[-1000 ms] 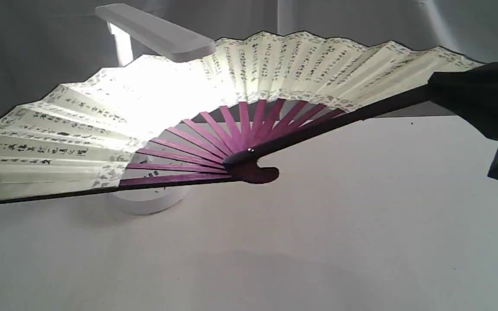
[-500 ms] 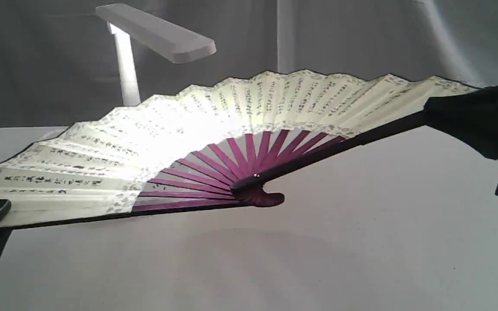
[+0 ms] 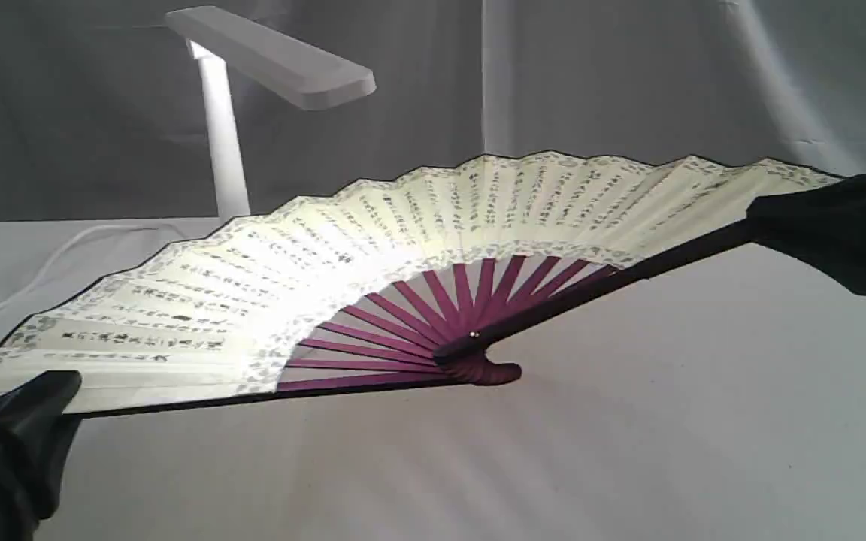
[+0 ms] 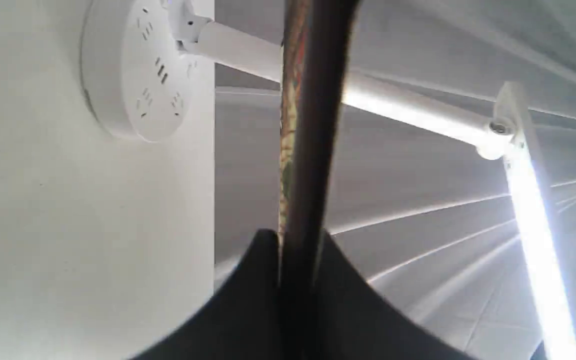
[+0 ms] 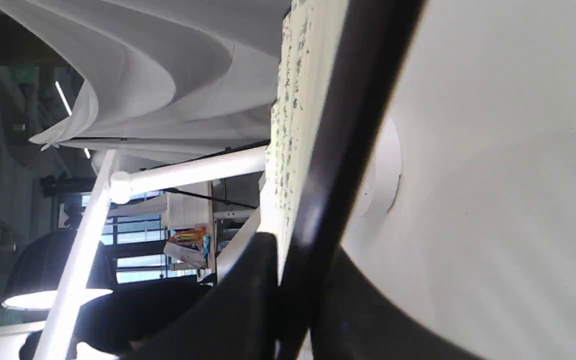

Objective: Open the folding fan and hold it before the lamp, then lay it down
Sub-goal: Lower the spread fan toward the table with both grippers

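Note:
The folding fan [image 3: 418, 225] is spread wide open, cream pleats with black calligraphy above maroon ribs that meet at a pivot well above the table. My left gripper [image 3: 23, 409] is shut on its left outer stick [image 4: 308, 150] at the lower left. At the right edge my right gripper [image 3: 801, 218] is shut on the other outer stick [image 5: 348, 150]. The white lamp [image 3: 267, 52] stands behind the fan, its head above the paper's top edge and its stem partly hidden. Its round base [image 4: 133, 75] shows in the left wrist view.
A white tabletop [image 3: 628, 421] lies under the fan. The lamp's white cord [image 3: 49, 263] runs across the table at the back left. Grey draped cloth [image 3: 628, 75] forms the backdrop.
Both grippers have lowered the open fan. It now covers less of the lamp's stem, and the bright glow on the paper has faded.

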`<state>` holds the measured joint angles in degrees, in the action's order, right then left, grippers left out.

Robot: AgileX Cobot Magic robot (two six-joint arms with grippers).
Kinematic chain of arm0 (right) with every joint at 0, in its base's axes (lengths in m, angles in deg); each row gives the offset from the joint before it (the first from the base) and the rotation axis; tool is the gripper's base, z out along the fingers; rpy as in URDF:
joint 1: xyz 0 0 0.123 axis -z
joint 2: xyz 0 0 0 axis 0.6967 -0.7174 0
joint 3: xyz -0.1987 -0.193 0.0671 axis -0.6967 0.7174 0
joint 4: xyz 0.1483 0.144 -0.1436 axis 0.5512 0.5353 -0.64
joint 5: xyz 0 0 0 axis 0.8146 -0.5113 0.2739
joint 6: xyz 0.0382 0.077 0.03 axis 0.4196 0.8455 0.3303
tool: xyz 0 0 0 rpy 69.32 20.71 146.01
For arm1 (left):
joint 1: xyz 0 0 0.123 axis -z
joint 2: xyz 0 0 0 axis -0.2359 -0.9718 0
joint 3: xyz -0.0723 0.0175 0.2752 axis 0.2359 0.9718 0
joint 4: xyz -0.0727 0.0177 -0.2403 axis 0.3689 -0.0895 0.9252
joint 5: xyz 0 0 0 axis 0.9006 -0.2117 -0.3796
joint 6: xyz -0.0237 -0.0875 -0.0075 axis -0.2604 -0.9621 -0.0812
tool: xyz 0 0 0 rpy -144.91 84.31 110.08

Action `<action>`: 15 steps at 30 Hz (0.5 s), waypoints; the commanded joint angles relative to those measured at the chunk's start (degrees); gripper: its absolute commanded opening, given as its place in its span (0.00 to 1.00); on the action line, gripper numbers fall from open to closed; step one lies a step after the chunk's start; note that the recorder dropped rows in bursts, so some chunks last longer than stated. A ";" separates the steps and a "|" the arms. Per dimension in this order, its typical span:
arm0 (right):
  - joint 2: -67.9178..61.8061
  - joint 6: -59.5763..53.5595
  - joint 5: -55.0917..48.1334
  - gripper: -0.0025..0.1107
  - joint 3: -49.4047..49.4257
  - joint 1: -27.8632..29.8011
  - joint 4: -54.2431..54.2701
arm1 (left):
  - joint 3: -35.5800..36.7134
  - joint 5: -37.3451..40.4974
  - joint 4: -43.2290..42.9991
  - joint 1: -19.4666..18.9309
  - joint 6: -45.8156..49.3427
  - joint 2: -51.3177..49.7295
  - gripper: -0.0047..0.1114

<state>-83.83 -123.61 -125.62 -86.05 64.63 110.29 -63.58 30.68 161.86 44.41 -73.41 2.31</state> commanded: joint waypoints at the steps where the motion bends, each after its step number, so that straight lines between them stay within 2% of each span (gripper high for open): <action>1: -0.11 -1.13 7.69 0.02 -0.04 2.39 -2.13 | -1.89 -5.13 2.59 -0.51 -2.71 -3.81 0.04; 15: -0.11 2.89 13.45 0.02 -0.04 8.45 -9.49 | -10.13 -5.02 1.96 -0.51 -2.73 -17.31 0.04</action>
<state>-83.83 -118.77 -121.04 -86.05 71.61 103.41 -72.89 30.68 160.41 44.41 -75.45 -13.79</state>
